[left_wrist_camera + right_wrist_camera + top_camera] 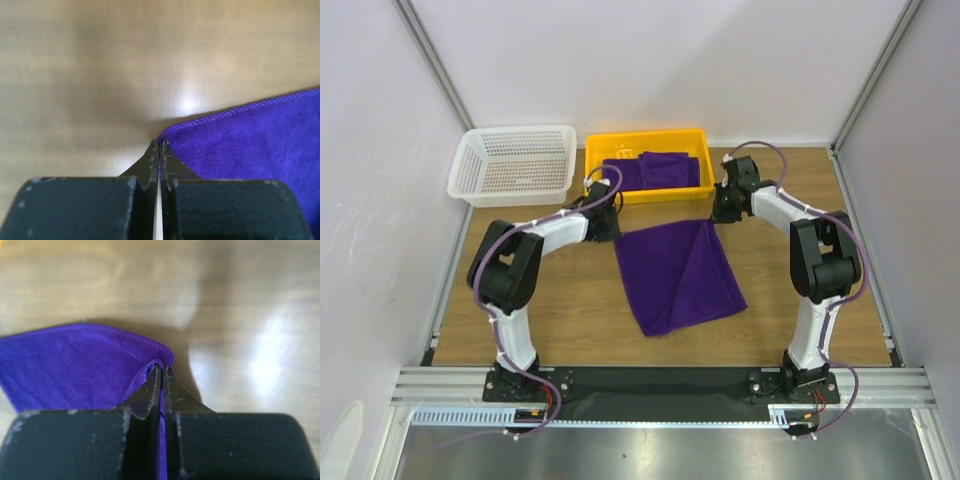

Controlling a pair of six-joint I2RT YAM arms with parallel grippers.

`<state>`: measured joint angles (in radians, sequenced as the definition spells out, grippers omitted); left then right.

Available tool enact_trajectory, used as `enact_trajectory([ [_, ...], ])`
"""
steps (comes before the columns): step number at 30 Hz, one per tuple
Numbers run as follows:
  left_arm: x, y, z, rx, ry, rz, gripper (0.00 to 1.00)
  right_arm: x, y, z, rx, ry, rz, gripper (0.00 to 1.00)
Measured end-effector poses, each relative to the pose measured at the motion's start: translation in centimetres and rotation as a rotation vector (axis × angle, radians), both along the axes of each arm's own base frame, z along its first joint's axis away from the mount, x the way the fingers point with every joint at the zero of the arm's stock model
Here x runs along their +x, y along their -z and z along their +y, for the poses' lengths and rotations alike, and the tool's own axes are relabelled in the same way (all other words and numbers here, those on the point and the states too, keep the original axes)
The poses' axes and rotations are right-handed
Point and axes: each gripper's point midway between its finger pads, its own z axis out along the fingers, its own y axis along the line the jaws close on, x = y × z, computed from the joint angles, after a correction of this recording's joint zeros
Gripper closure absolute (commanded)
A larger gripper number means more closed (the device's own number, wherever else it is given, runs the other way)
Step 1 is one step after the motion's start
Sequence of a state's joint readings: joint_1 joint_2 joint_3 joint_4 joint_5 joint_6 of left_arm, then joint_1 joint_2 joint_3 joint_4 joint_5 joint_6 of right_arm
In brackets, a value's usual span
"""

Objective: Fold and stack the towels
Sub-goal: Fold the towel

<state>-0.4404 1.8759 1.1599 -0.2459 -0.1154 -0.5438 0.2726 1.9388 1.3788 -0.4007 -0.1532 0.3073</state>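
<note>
Fingers (148, 172) of the left gripper (159, 149) were pressed together on the far-left corner of the towel (250, 150), with the hemmed edge running off to the right of the tips. The right gripper (161, 374) was likewise clamped shut on the far-right corner, and purple cloth showed pinched between its tips, the rest of the sheet spreading off to the left in that view.

From above, the towel lay flat on the table (550, 300) between the two arms. Its far edge was strung between the grippers, left to right, close in front of the tray (645, 135), where other towels (665, 168) already lay. From the fingers, all the cloth lay on the near side, toward the arm bases. Its long axis looked to run far to near, skewed a little so that the near end sat nearer the right arm. A crease or overlapping layer ran down the right part, though how many layers there were could not be told.

Each arm held its own corner, neither one closer to the job than the other. A fold, I judged, would mean carrying the far edge toward the near edge, both grippers travelling together to keep that edge taut and square.
</note>
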Motion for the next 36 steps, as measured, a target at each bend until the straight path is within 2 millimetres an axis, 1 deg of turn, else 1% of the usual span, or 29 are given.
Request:
enact_trajectory([
  [2, 1.5, 0.1, 0.1, 0.013, -0.005, -0.011, 1.00, 1.3, 0.1, -0.5, -0.013, 0.007, -0.021, 1.00],
  [5, 3.5, 0.4, 0.0, 0.031, -0.004, -0.021, 0.93, 3.3, 0.3, -0.9, -0.027, 0.020, -0.046, 1.00],
  [7, 4.6, 0.4, 0.0, 0.046, 0.002, -0.030, 0.81, 4.1, 0.6, -1.2, -0.033, 0.026, -0.049, 1.00],
  [8, 4.9, 0.4, 0.1, 0.053, 0.006, -0.033, 0.72, 4.3, 0.8, -1.2, -0.033, 0.028, -0.049, 1.00],
  [9, 5.1, 0.3, 0.0, 0.059, 0.014, -0.037, 0.54, 4.4, 1.2, -1.3, -0.034, 0.030, -0.044, 1.00],
  [12, 5.3, 0.1, 0.1, 0.076, 0.038, -0.044, 0.30, 4.4, 1.8, -1.6, -0.037, 0.033, -0.030, 1.00],
  [13, 5.4, 0.0, 0.1, 0.079, 0.046, -0.047, 0.27, 4.4, 1.8, -1.6, -0.038, 0.034, -0.029, 1.00],
  [14, 5.4, 0.0, 0.0, 0.079, 0.053, -0.049, 0.18, 4.4, 1.9, -1.6, -0.039, 0.033, -0.028, 1.00],
  [15, 5.3, -0.3, 0.0, 0.082, 0.063, -0.051, 0.13, 4.4, 1.8, -1.6, -0.039, 0.032, -0.028, 1.00],
  [17, 4.7, -1.0, 0.0, 0.083, 0.078, -0.052, 0.11, 4.4, 1.7, -1.6, -0.040, 0.030, -0.028, 1.00],
  [18, 4.2, -1.7, 0.0, 0.086, 0.089, -0.060, 0.10, 4.5, 1.6, -1.6, -0.041, 0.029, -0.030, 1.00],
  [20, 3.2, -4.0, -0.4, 0.090, 0.124, -0.095, 0.08, 4.5, 1.6, -1.6, -0.042, 0.027, -0.030, 1.00],
  [22, 2.0, -8.0, -2.3, 0.091, 0.191, -0.178, 0.08, 4.5, 1.6, -1.6, -0.041, 0.027, -0.030, 1.00],
  [23, 1.1, -10.2, -3.9, 0.081, 0.241, -0.231, 0.08, 4.5, 1.6, -1.6, -0.041, 0.027, -0.030, 1.00],
  [25, -1.5, -14.6, -8.0, 0.041, 0.361, -0.342, 0.08, 4.5, 1.6, -1.6, -0.041, 0.027, -0.030, 1.00],
  [26, -3.2, -16.6, -10.2, 0.010, 0.425, -0.389, 0.08, 4.5, 1.6, -1.6, -0.041, 0.028, -0.030, 1.00],
  [27, -5.2, -18.1, -12.4, -0.019, 0.491, -0.428, 0.09, 4.4, 1.7, -1.6, -0.042, 0.028, -0.029, 1.00],
  [29, -8.4, -19.7, -15.9, -0.070, 0.595, -0.468, 0.10, 4.4, 1.7, -1.6, -0.042, 0.028, -0.029, 1.00],
  [30, -9.9, -20.0, -17.5, -0.093, 0.641, -0.478, 0.11, 4.4, 1.7, -1.6, -0.042, 0.028, -0.027, 1.00],
  [31, -11.1, -19.8, -18.6, -0.103, 0.676, -0.475, 0.12, 4.4, 1.8, -1.7, -0.042, 0.028, -0.027, 1.00],
  [33, -12.5, -18.9, -20.2, -0.106, 0.722, -0.461, 0.14, 4.3, 1.9, -1.6, -0.043, 0.027, -0.025, 1.00],
  [35, -13.8, -16.7, -21.8, -0.088, 0.764, -0.427, 0.14, 4.1, 2.1, -1.7, -0.044, 0.027, -0.020, 1.00],
  [36, -13.9, -15.4, -22.4, -0.070, 0.773, -0.407, 0.15, 4.0, 2.3, -1.7, -0.045, 0.027, -0.015, 1.00],
])
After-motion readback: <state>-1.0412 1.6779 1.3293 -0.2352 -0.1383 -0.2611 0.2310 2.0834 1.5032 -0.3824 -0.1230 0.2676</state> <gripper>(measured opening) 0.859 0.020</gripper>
